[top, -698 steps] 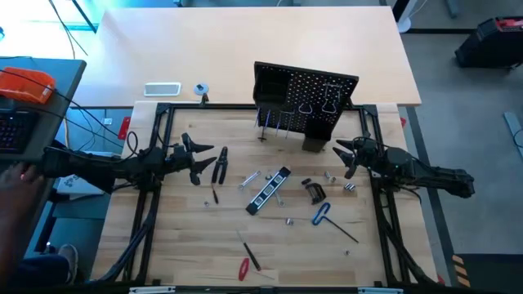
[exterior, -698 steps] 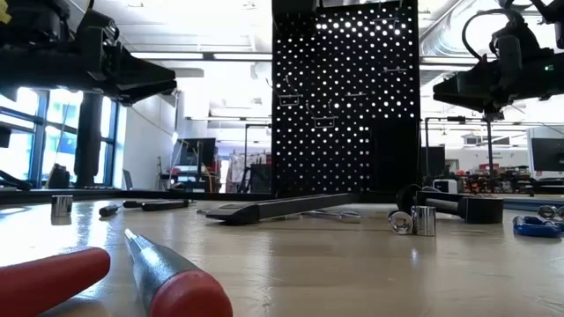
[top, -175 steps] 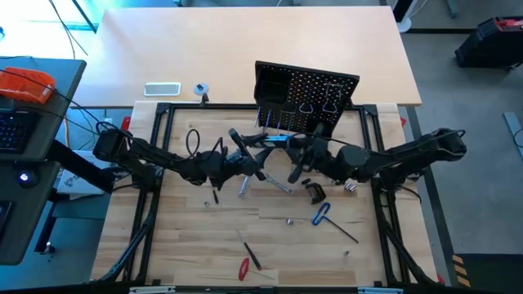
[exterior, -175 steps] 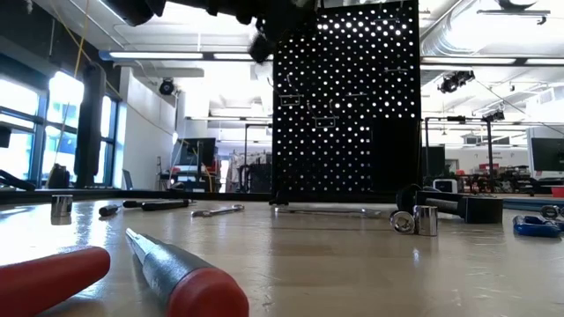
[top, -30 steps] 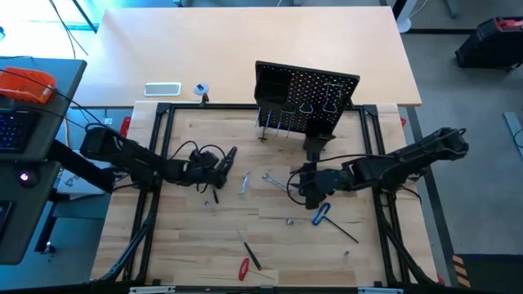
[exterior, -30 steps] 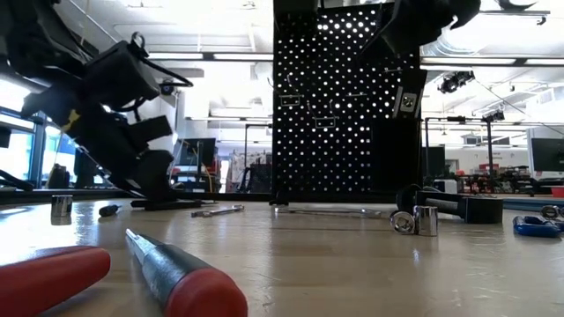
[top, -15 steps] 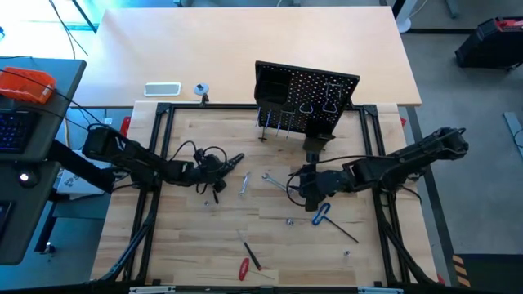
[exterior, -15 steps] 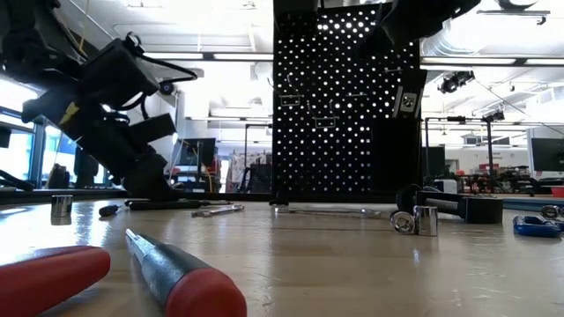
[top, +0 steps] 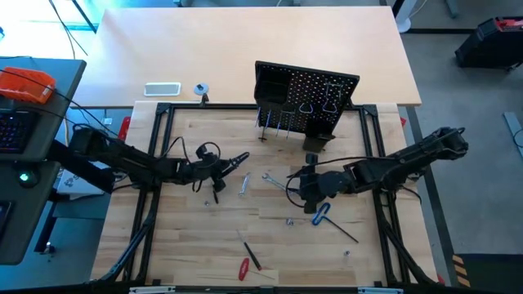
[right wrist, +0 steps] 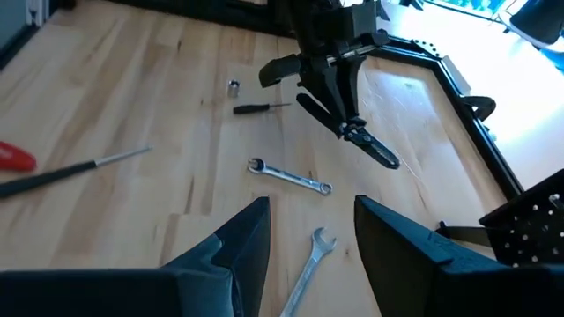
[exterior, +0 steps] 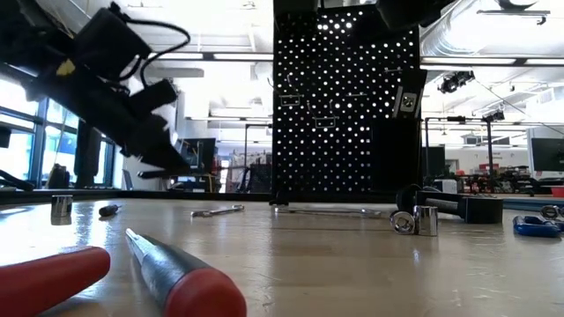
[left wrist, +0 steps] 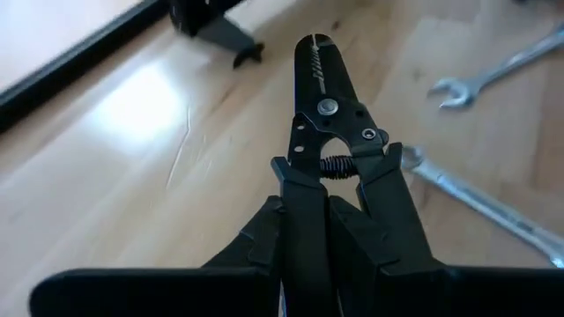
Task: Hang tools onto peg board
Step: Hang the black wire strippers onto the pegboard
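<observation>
right now my left gripper (left wrist: 304, 242) is clamped down on the handles of the black-handled pliers (left wrist: 324, 132), with the nose sticking straight out ahead of the fingers and the whole thing lifted clear of the table (top: 196, 220). just past the plier tip lie two silver wrenches (left wrist: 493, 66). the peg board (top: 306, 102) stands well ahead and off to the side of that claw, beyond the wrenches.

i'd judge the pliers stiff and fairly light, but the spring at the pivot wants to push the handles apart, so the squeeze has to stay firm or they'll twist in the grip. holding low on the handles leaves the head free for a hook.

my right gripper (right wrist: 304, 242) hangs with its fingers apart and nothing between them, over one of the silver wrenches near the blue-handled hex key (top: 320, 214), waiting.
</observation>
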Action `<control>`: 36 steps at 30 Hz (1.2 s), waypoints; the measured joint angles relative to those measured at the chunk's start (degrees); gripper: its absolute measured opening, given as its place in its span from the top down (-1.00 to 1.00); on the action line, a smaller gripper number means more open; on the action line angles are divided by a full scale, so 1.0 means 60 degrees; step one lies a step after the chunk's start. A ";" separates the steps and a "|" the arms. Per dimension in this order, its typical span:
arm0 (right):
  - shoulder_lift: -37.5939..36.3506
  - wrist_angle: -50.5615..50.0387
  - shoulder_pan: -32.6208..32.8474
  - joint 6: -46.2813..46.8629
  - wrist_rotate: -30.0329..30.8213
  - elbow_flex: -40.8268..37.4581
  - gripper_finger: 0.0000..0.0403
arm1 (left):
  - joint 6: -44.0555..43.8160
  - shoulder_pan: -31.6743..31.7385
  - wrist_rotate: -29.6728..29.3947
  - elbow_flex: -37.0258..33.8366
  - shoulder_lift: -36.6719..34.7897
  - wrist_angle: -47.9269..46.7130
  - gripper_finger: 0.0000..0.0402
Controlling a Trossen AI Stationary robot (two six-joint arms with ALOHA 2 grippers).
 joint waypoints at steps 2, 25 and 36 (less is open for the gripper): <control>0.0050 0.0106 0.0000 0.0152 -0.0022 0.0000 0.20 | 0.0113 -0.0064 -0.0023 0.0000 -0.0244 0.0059 0.74; 0.1204 0.0090 0.0000 0.2165 0.1126 -0.0284 0.20 | 0.5034 -0.1315 -0.2839 0.0023 -0.1033 0.4618 0.74; 0.1197 0.1067 0.0186 0.3380 0.1204 -0.1680 0.20 | 0.6879 -0.1196 -0.3013 0.0786 -0.0799 0.5175 0.74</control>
